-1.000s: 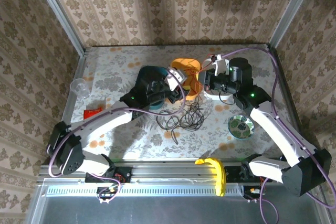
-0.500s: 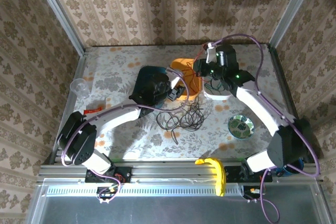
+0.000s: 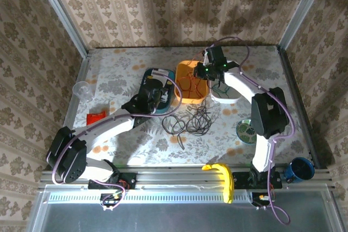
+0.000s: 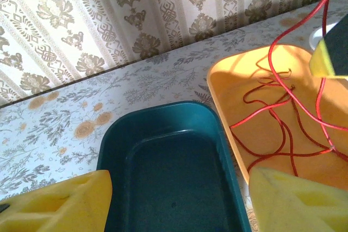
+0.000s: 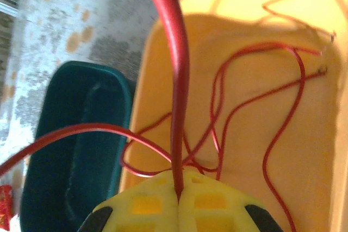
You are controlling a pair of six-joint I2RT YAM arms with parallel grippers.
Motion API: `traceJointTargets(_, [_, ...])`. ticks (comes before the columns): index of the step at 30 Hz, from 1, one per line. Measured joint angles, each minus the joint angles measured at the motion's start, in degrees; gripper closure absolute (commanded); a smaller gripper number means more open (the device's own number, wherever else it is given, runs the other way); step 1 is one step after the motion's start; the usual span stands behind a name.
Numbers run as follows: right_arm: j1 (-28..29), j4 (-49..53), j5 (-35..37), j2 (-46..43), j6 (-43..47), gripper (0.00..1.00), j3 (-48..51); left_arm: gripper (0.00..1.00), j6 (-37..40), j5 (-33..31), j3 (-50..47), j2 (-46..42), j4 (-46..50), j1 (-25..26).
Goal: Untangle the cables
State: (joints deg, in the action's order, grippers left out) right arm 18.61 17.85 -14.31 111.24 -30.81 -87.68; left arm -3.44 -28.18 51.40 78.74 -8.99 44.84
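Seen from the wrist, the red cable (image 5: pixel 176 80) is pinched in the right gripper (image 5: pixel 178 202) over the orange tray (image 5: pixel 321 150). The left gripper (image 4: pixel 174 205) is spread wide above the teal tray (image 4: pixel 163 110); from overhead, black cables (image 3: pixel 190 123) are spotted at the middle of the table (image 3: pixel 119 80).

Teal tray (image 4: pixel 174 188) beside orange tray (image 4: pixel 239 82); clear cup (image 3: pixel 82 89) far left.

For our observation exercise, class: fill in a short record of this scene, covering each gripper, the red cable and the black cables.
Left gripper: open, empty, over the teal tray
Right gripper: shut on the red cable
Red cable: loops in the orange tray, one strand held
Black cables: tangled on the table, nearer than the trays
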Motion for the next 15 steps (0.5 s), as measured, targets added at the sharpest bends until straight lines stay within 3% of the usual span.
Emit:
traceJointTargets(3, [0.1,2.8,0.1,2.1,-1.4,0.68,-0.8,0.31,-0.5,-0.2,-0.2,0.0,0.4,0.0])
traceJointTargets(5, [0.4,5.3,0.7,2.4,-1.5,0.59,-1.1,0.31,-0.8,-0.2,-0.2,0.0,0.4,0.0])
traceJointTargets(15, [3.3,14.4,6.1,1.4,2.8,0.55,-3.1,0.3,-0.9,1.2,-0.1,0.2,0.4,0.0])
